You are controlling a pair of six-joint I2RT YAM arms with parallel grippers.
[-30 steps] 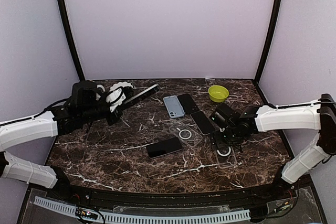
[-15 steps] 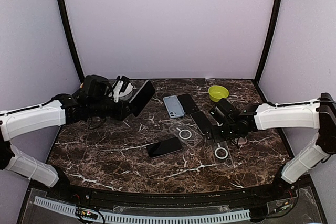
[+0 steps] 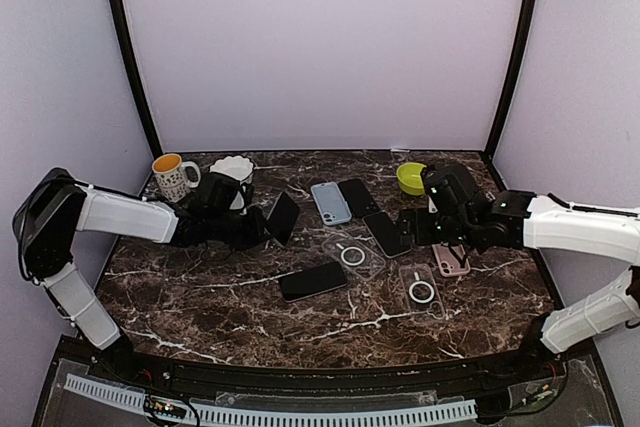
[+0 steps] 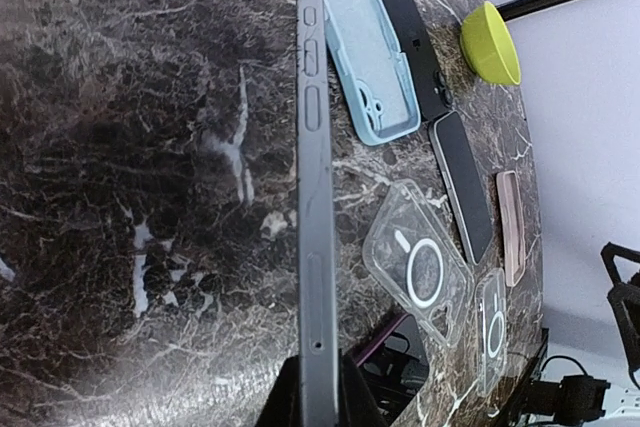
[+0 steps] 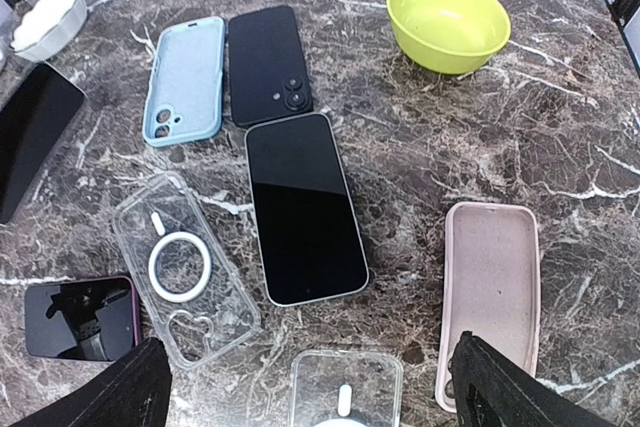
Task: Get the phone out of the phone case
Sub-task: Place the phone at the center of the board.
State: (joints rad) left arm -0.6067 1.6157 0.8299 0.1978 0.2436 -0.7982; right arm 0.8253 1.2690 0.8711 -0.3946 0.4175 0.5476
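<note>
Left gripper (image 4: 318, 394) clamped tight on the bare phone (image 3: 284, 216), edge-up at nine o'clock on the table (image 3: 200, 292). Right gripper (image 5: 318, 392) gaping wide, holding nothing, over the pink case (image 5: 490, 292) at three o'clock. I'd tip the phone flat onto the marble, clear of the blue case (image 3: 330, 202), before letting go.

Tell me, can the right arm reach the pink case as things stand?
Probably yes. The right gripper is open and empty, and the pink case lies flat close below it, with nothing on it or in between.
</note>
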